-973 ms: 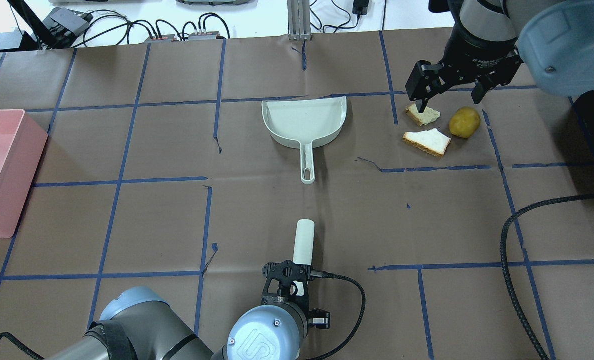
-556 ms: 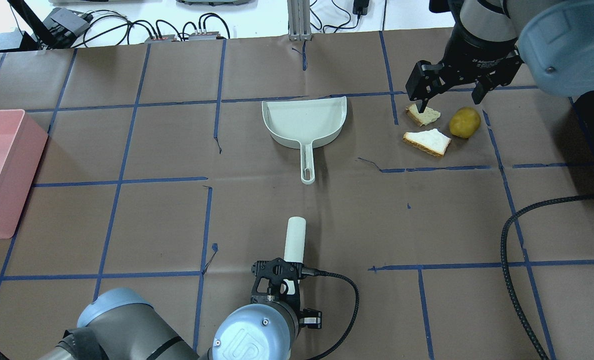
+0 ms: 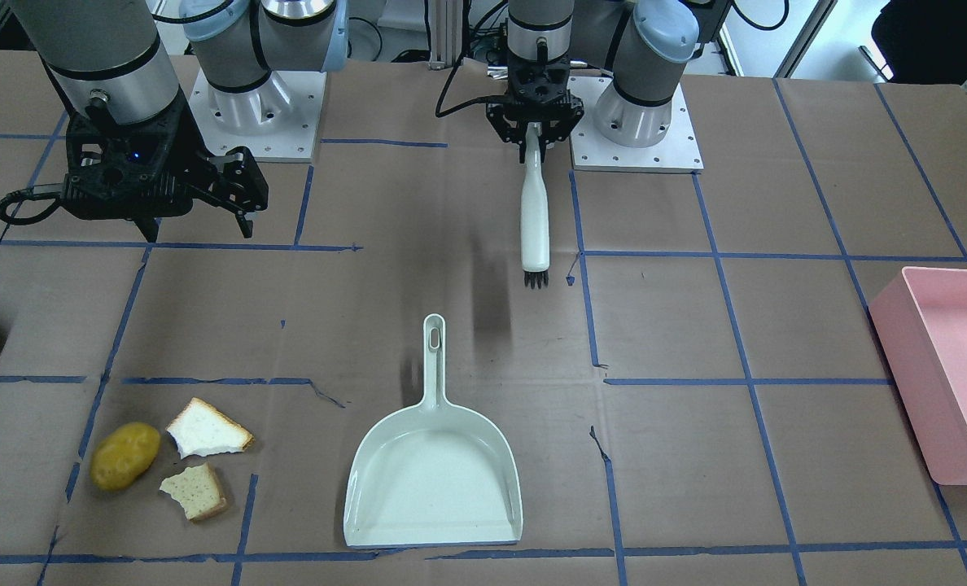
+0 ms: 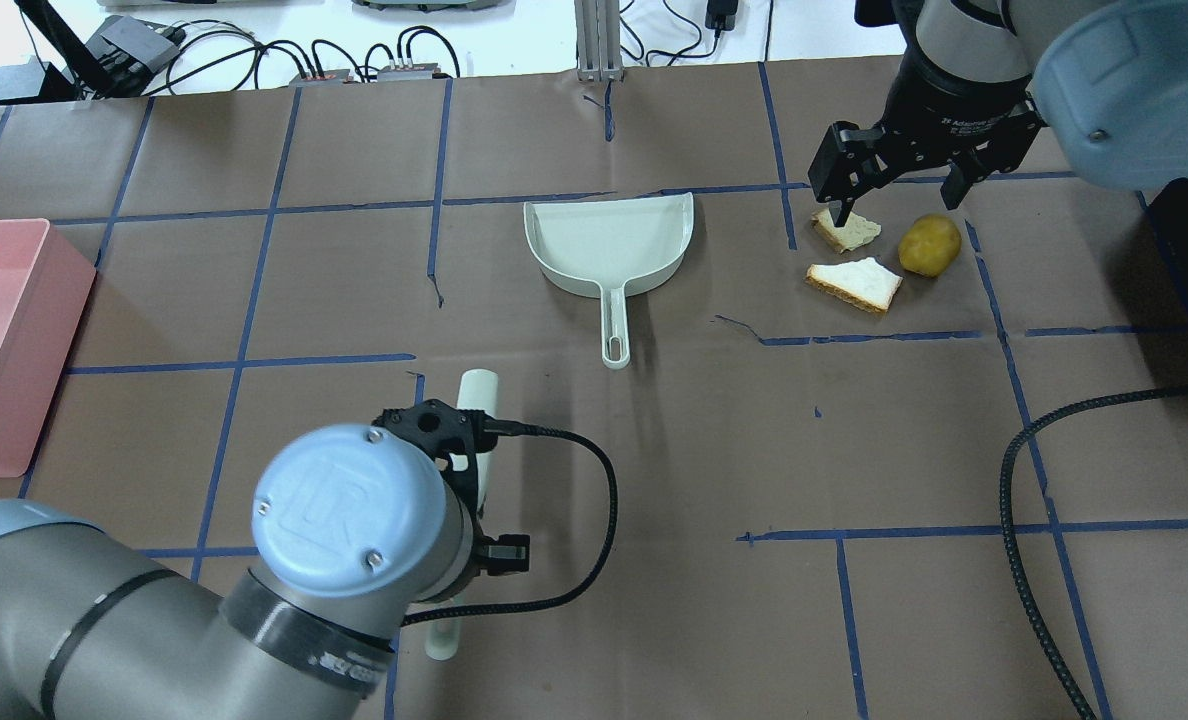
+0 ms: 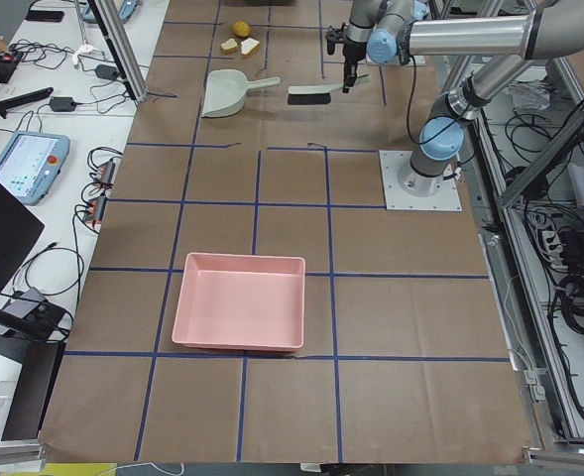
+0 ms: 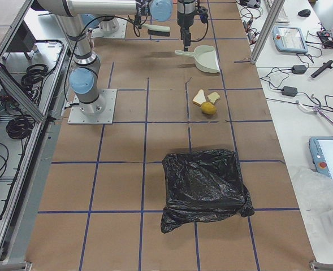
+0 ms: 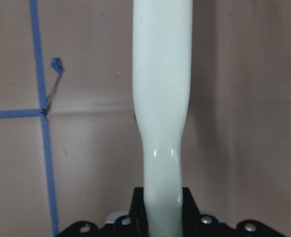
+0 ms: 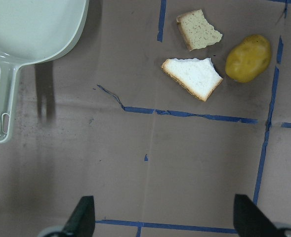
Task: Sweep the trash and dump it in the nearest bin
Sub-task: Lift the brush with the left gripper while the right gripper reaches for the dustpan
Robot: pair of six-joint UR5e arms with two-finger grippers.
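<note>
Overhead exterior: left arm [image 4: 339, 510] half-hides the brush [image 4: 477, 385] its jaws grip; right jaws spread.

One potato [image 3: 125, 455], two bread pieces [image 3: 207, 429] [image 3: 195, 491], one dustpan [image 3: 435, 488], one brush [image 3: 535, 213], one pink bin [image 3: 951, 358], perhaps one bagged bin [image 6: 204, 186].

An embossed "UR" logo stands on the round blue joint cap [image 4: 342, 500] nearest the overhead camera, and small white print on the black body of the right gripper [image 4: 899, 204] seems to read "Adaptive", the rest too small to make out; nothing else is legible.
</note>
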